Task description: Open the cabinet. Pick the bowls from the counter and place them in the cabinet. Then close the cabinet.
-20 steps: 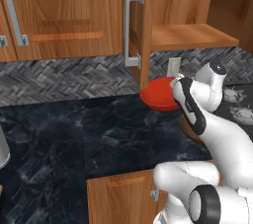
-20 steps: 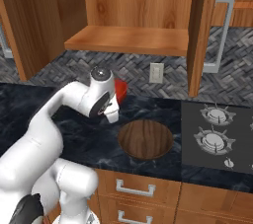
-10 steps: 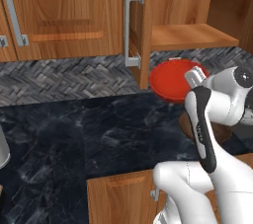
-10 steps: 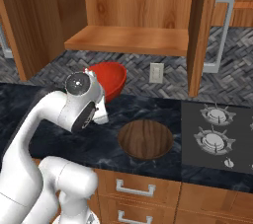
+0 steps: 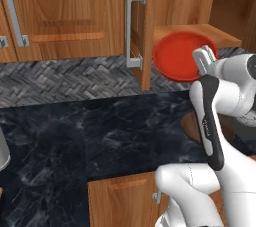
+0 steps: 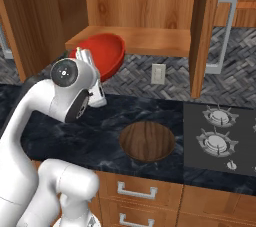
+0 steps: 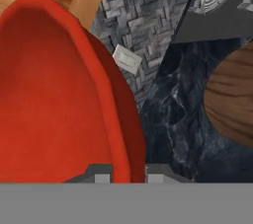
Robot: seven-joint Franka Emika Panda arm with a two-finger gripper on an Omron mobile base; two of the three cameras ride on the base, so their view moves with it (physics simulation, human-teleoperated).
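Kitchen; stove burners [image 6: 217, 130], wood cabinet [image 6: 135, 6]

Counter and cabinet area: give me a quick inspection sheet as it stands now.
Surface: black marble counter, bare in the middle.
Job's things: glossy red bowl held tilted at the shelf edge of the open brown wood cabinet; dark wood-grain bowl on the counter.
Clutter: grey item at the counter's left edge, too cut off to name.
Grippers: gripper shut on the red bowl's rim.
Cables: nothing seen.
Surroundings: grey herringbone tile wall, wall outlet, gas hob.
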